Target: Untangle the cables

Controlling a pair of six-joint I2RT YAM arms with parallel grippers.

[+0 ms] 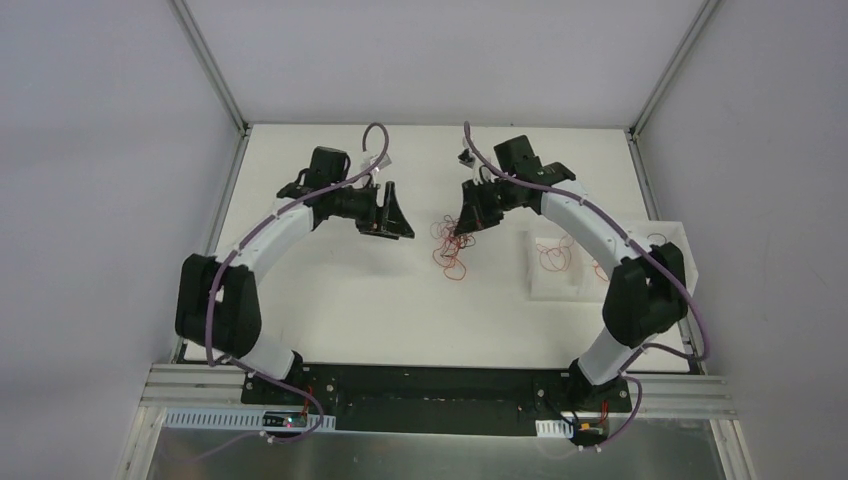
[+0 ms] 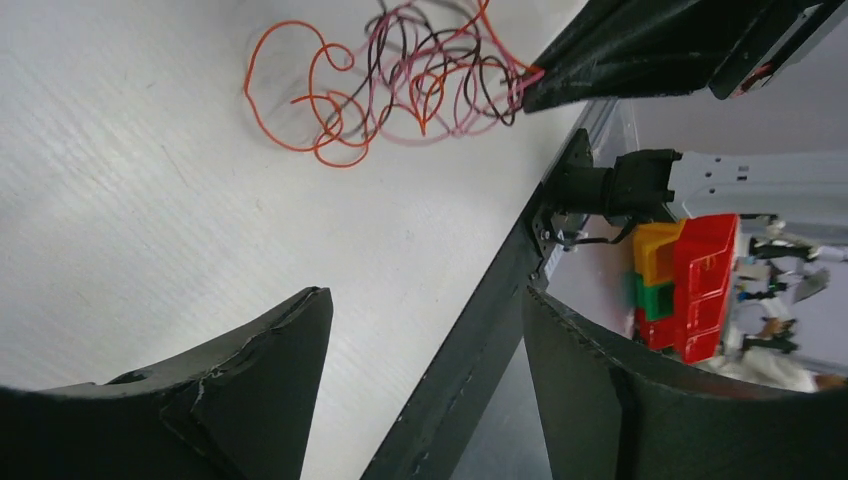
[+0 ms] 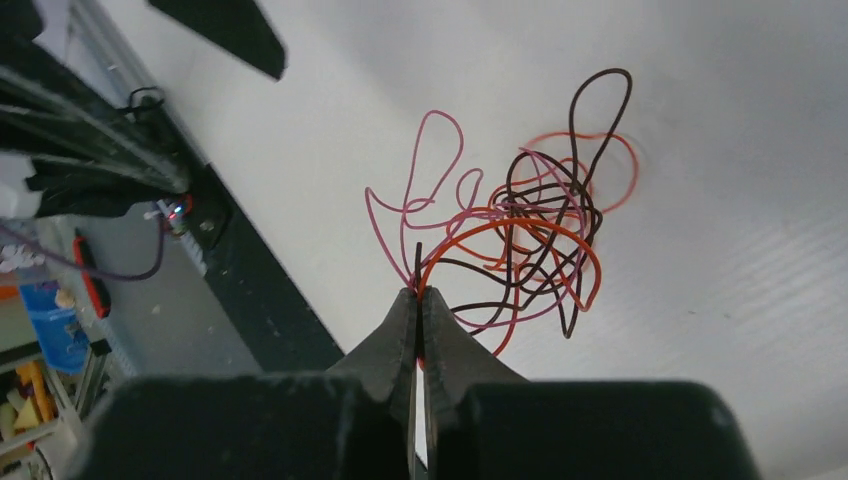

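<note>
Both wrist views showed the grip: the right gripper (image 3: 420, 300) had its jaws pressed together on several strands at the near edge of the cables (image 3: 520, 235), a loose orange, pink and dark wad hanging above the table (image 3: 760, 250). From the top the wad was too small to sort; a clear bin (image 1: 556, 290) holding red loops sat right of it. The left gripper (image 2: 425, 292) was spread, holding nothing, with the wad well ahead of it. A red crate (image 2: 705, 285) stood beyond the table edge.

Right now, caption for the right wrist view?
Right hand shut on several strands of the tangled cables over the white table.
</note>
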